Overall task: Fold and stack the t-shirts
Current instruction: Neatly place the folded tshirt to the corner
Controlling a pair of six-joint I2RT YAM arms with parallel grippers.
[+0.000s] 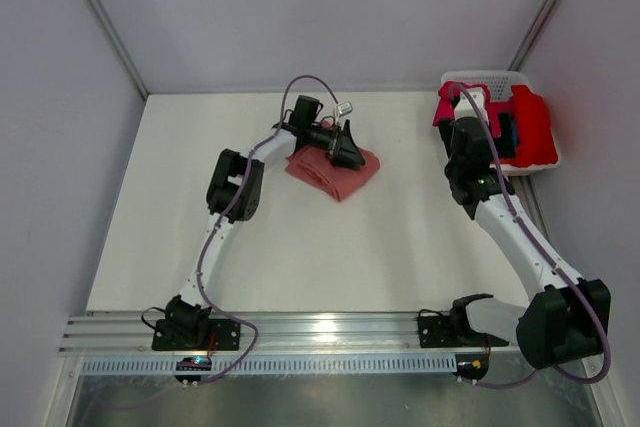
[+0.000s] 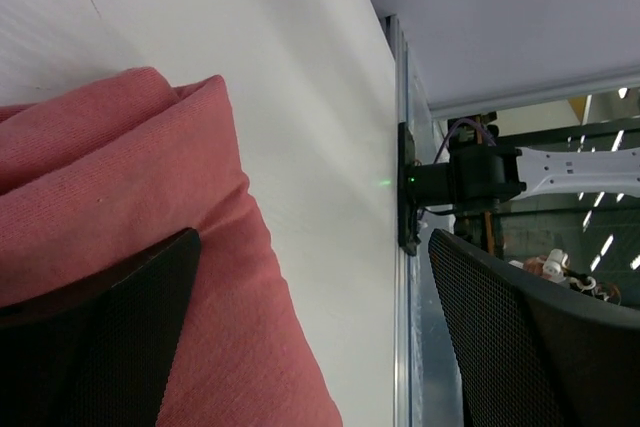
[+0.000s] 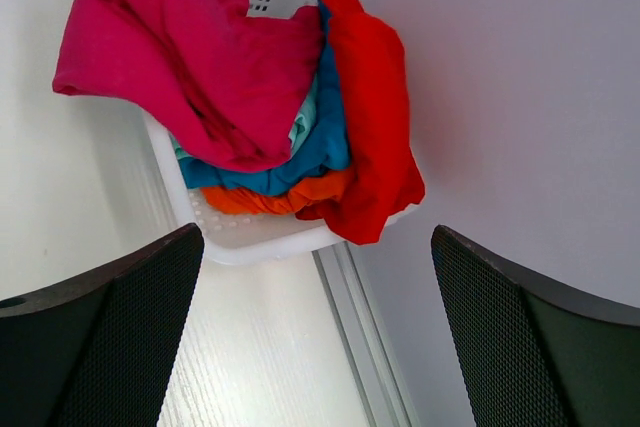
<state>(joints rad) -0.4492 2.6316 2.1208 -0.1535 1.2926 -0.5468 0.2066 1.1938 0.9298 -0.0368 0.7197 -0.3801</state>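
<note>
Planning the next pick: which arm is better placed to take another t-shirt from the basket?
Right. The right gripper, open, faces the basket with the magenta shirt on top; the left gripper is across the table, over the salmon shirt.

White basket [image 3: 250, 239] at 12 o'clock, heaped. Magenta t-shirt [image 3: 190, 47] at 11 spills over rim. Red t-shirt [image 3: 372, 117] at 1 hangs outside. Blue t-shirt [image 3: 305, 159] and orange t-shirt [image 3: 268, 197] are wedged between them. Right gripper [image 3: 315, 239] is spread wide, holding nothing.

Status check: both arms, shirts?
Both open, empty: left gripper over folded salmon shirt on table, right gripper facing basket. Magenta shirt, red shirt, blue shirt, orange shirt unfolded in basket. Nothing blocking.
</note>
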